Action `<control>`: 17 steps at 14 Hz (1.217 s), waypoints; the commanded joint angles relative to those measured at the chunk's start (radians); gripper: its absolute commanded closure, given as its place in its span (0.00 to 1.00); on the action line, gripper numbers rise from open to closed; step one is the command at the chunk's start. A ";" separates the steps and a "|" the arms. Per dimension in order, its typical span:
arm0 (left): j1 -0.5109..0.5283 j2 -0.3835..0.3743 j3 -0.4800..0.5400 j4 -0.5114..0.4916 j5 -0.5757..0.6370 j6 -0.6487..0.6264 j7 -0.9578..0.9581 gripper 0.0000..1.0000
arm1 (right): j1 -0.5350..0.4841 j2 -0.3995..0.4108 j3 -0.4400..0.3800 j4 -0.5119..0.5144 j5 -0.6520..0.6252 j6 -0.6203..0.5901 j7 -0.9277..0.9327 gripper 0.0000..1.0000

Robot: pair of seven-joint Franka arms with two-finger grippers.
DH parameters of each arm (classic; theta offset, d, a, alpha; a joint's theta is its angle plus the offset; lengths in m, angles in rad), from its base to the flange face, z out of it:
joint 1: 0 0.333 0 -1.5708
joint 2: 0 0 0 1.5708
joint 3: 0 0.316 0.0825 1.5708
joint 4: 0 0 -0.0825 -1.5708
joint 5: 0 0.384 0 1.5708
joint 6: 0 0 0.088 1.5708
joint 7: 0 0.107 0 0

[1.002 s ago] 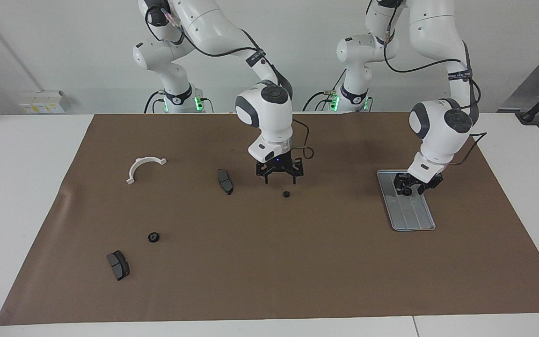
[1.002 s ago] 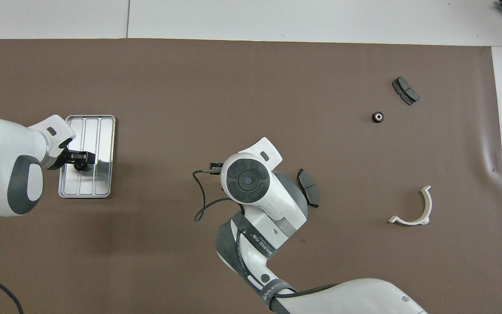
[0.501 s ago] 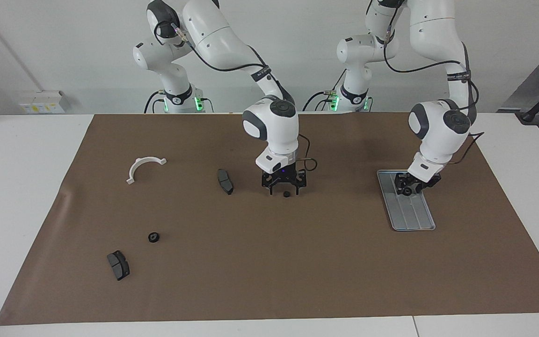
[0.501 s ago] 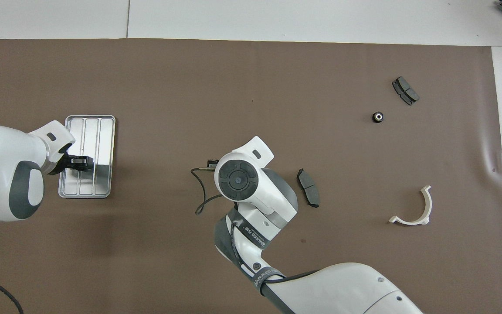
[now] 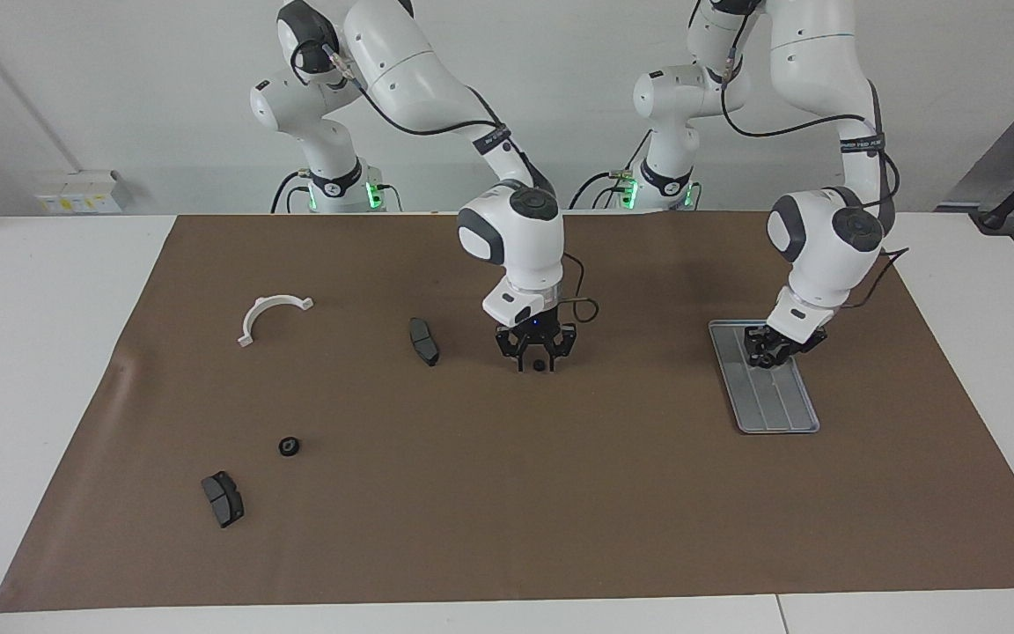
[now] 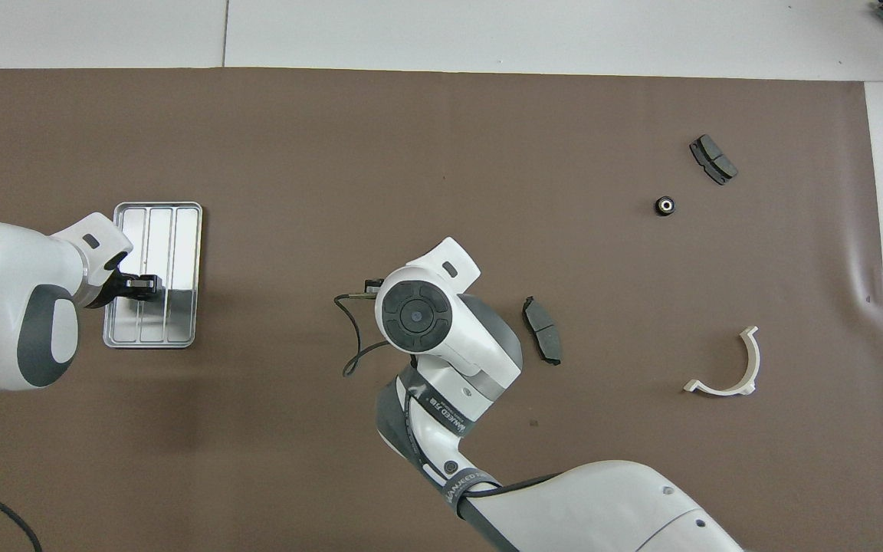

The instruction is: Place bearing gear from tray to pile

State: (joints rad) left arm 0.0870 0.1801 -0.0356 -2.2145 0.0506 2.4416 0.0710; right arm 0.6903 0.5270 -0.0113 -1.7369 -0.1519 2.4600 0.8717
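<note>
The silver ridged tray (image 5: 780,405) (image 6: 181,230) lies on the brown mat toward the left arm's end. My left gripper (image 5: 767,352) (image 6: 139,285) is low in the tray's end nearer the robots, closing on a small black bearing gear that mostly hides under it. My right gripper (image 5: 538,365) is down on the mat at mid-table, set around a second small black gear (image 5: 540,364); the overhead view hides both under the wrist (image 6: 415,314). A third gear (image 5: 289,446) (image 6: 665,205) lies alone toward the right arm's end. No pile shows in either view.
Two dark brake pads lie on the mat, one (image 5: 423,341) (image 6: 543,341) beside the right gripper and one (image 5: 223,498) (image 6: 713,159) farther out than the lone gear. A white curved bracket (image 5: 272,314) (image 6: 725,366) lies toward the right arm's end.
The right gripper came down from above the mat onto the mid-table gear and narrowed around it. The left gripper narrowed on the gear in the tray.
</note>
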 commanded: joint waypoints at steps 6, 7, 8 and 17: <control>-0.001 -0.022 -0.006 -0.024 0.006 0.019 -0.019 0.78 | 0.002 0.011 0.002 -0.003 -0.029 0.019 0.015 0.46; -0.006 -0.019 -0.009 -0.007 0.003 0.014 -0.028 0.78 | 0.002 0.011 0.002 -0.003 -0.029 0.017 0.015 0.50; -0.013 -0.008 -0.012 0.022 -0.009 -0.001 -0.046 0.78 | 0.003 0.011 0.002 -0.003 -0.029 0.017 0.015 0.56; -0.239 0.015 -0.014 0.171 -0.083 -0.108 -0.377 0.77 | -0.017 0.001 0.001 0.020 -0.029 -0.028 0.007 1.00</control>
State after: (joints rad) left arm -0.0930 0.1831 -0.0607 -2.0668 -0.0207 2.3499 -0.2200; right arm 0.6912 0.5339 -0.0114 -1.7333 -0.1531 2.4568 0.8717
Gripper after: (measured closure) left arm 0.639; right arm 0.762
